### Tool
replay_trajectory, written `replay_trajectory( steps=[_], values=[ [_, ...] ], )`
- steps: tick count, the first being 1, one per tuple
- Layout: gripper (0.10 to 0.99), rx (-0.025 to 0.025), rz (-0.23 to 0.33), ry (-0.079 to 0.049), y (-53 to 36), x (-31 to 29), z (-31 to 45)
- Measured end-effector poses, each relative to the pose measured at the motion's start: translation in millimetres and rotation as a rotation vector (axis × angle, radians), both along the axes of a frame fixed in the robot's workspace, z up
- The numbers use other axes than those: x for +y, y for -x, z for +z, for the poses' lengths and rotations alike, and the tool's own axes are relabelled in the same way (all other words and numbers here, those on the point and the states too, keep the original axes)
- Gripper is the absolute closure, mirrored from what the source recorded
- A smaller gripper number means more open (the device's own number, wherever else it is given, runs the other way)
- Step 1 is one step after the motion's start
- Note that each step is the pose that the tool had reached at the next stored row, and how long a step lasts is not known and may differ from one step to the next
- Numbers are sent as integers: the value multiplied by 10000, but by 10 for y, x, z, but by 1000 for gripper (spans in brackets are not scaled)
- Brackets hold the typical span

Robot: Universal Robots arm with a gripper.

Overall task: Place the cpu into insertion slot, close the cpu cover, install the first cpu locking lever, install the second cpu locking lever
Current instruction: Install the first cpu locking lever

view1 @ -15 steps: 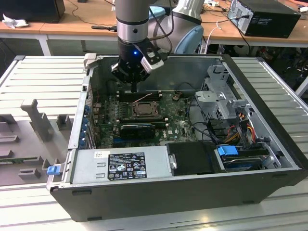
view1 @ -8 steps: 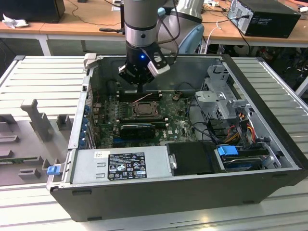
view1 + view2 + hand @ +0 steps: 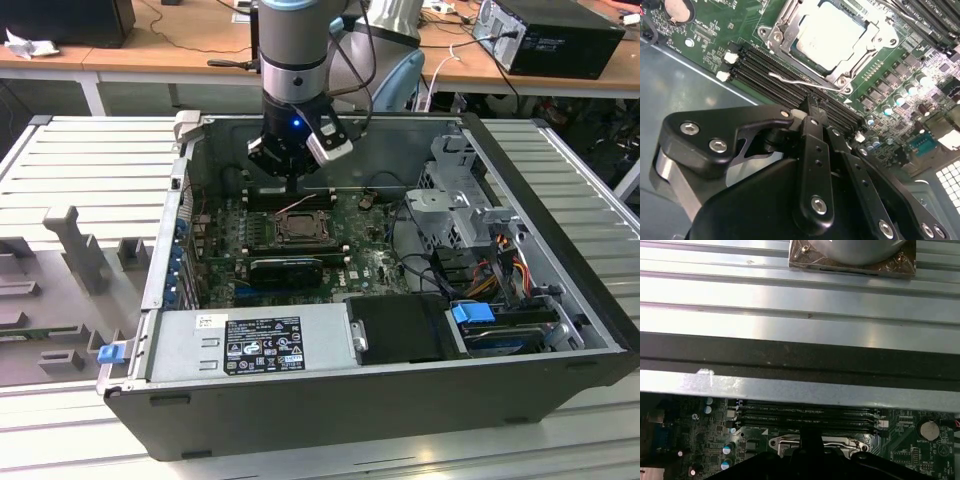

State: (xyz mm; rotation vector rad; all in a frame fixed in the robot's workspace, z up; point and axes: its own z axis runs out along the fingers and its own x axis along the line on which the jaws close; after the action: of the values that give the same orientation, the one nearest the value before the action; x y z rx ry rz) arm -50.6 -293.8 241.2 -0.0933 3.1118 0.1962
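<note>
Black and bulky, the claw (image 3: 812,107) fills the near part of the second wrist view, its fingers (image 3: 815,150) drawn close together with nothing pinched between them, the tips hovering just above the rows of long black memory slots (image 3: 775,75) beside the socket. Just beyond the tips, a thin silver wire locking lever (image 3: 800,81) sticks up from the corner of the socket, its free end reaching out over the memory slots. The small flat square cpu with its pale silver face (image 3: 827,32) already sits in the square dark-framed insertion slot (image 3: 845,80), and the thin silver-grey metal cpu cover with its large square window (image 3: 785,30) lies down around the chip, framing it. The green circuit board (image 3: 715,25) spreads around the socket, dotted with small cylindrical capacitors and a round coin battery (image 3: 676,7). In the exterior view, the grey robot arm (image 3: 293,50) reaches down into the open dark-grey computer case (image 3: 400,400), with the claw (image 3: 290,165) hanging just above the socket (image 3: 297,228). The case rests on a ribbed grey metal desk (image 3: 90,160), and a silver power supply box with a labelled face (image 3: 250,345) sits along the case's near side.
</note>
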Motion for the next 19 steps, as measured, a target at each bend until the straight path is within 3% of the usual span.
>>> replay_trajectory(
  steps=[7, 10, 17, 19],
  values=[
    [980, -1, -22, -5, -3, 0, -4],
    [980, 0, -302, -187, -3, 0, -13],
    [980, 5, -348, -286, -17, -1, -90],
    [980, 8, -374, -434, -35, 0, -102]
  ],
)
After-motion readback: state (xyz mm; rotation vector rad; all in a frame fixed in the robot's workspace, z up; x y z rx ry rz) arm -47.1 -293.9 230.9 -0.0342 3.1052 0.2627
